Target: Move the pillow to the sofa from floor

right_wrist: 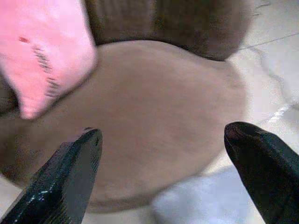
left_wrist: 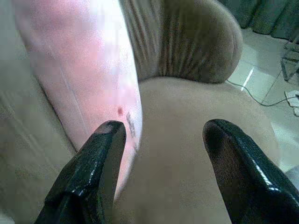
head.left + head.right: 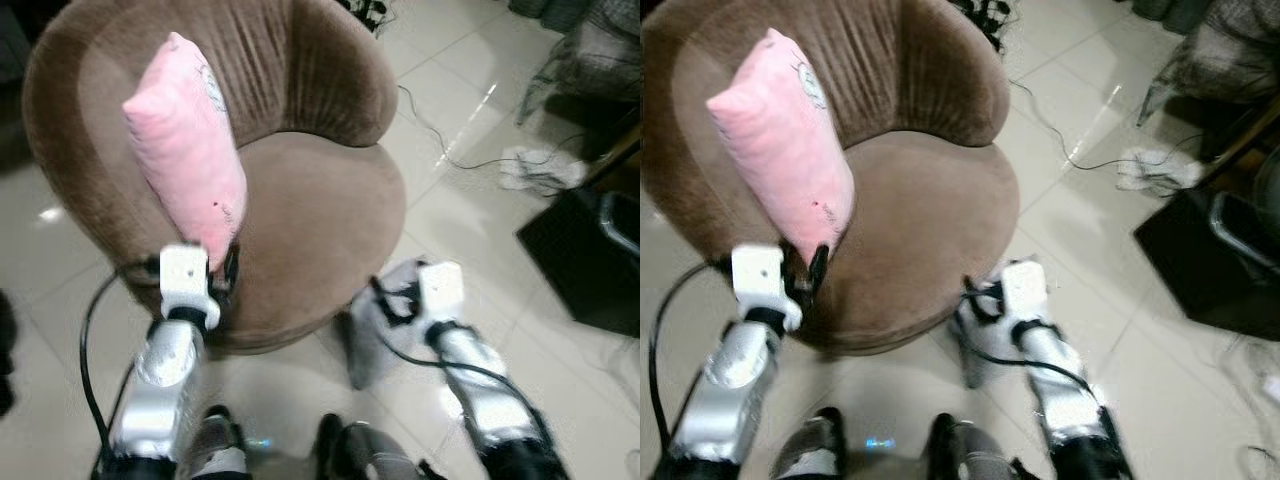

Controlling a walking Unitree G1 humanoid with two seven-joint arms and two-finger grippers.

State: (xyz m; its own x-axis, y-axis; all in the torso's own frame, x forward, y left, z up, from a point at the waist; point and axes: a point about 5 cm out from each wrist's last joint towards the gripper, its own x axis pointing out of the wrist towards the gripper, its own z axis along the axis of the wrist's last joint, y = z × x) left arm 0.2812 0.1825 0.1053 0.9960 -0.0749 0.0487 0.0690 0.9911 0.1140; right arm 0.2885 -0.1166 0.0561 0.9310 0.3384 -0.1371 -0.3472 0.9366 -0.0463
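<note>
A pink pillow (image 3: 185, 160) stands on end in the round brown sofa chair (image 3: 320, 210), leaning against the chair's left arm. My left gripper (image 2: 163, 130) is open at the seat's front left, just below the pillow's lower corner; one finger (image 2: 105, 144) lies close against the pillow (image 2: 79, 70), but nothing is between the fingers. My right gripper (image 1: 163, 133) is open too, low in front of the seat's right front edge, pointing at the seat with the pillow (image 1: 42, 46) off to one side.
A pale grey bag-like thing (image 3: 370, 345) lies on the tiled floor by my right gripper. Thin cables (image 3: 440, 150) and a white bundle (image 3: 540, 170) lie on the floor to the right. A black box (image 3: 585, 255) stands at the right edge.
</note>
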